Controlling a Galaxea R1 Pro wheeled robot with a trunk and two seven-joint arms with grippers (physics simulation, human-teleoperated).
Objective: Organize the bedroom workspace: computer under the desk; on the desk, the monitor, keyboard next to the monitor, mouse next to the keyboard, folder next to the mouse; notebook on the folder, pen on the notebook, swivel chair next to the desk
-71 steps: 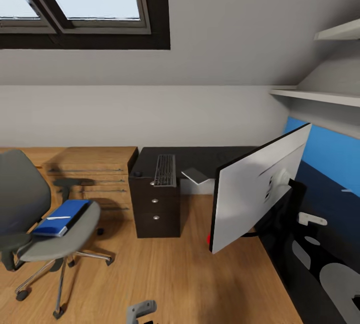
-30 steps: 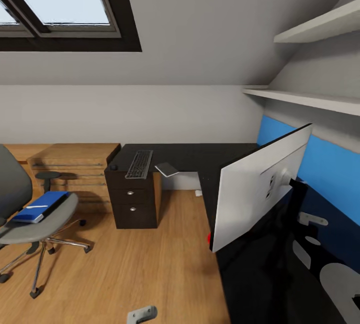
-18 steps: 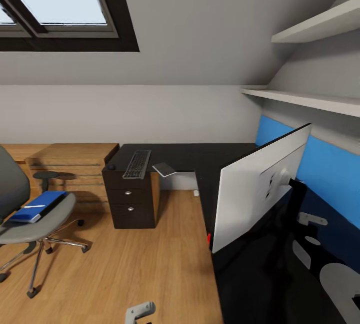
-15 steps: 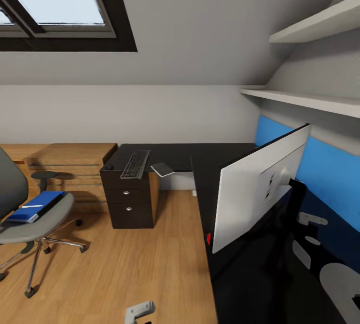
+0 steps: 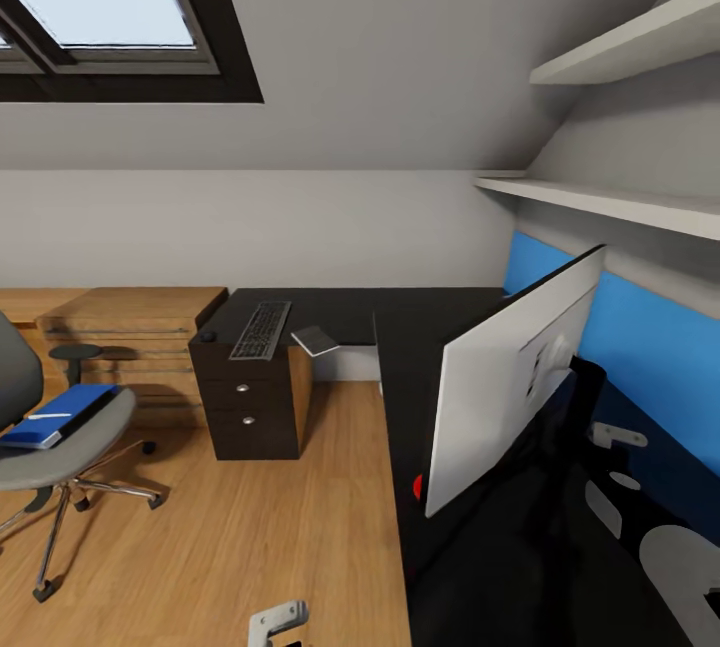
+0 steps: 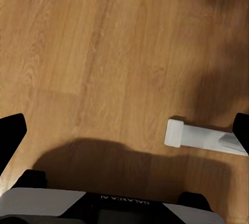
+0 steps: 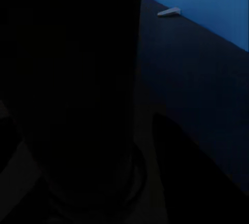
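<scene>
The monitor [image 5: 510,382] is tilted above the table [image 5: 440,327]; left hand [image 6: 124,136] wide over floor — right hand's state cannot be told.

One monitor [image 5: 510,387] — one keyboard [image 5: 261,329].

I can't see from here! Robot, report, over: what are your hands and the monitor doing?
Left gripper open over wood floor. Right gripper: cannot tell, too dark. Monitor tilted above desk. Folder on swivel chair.
</scene>
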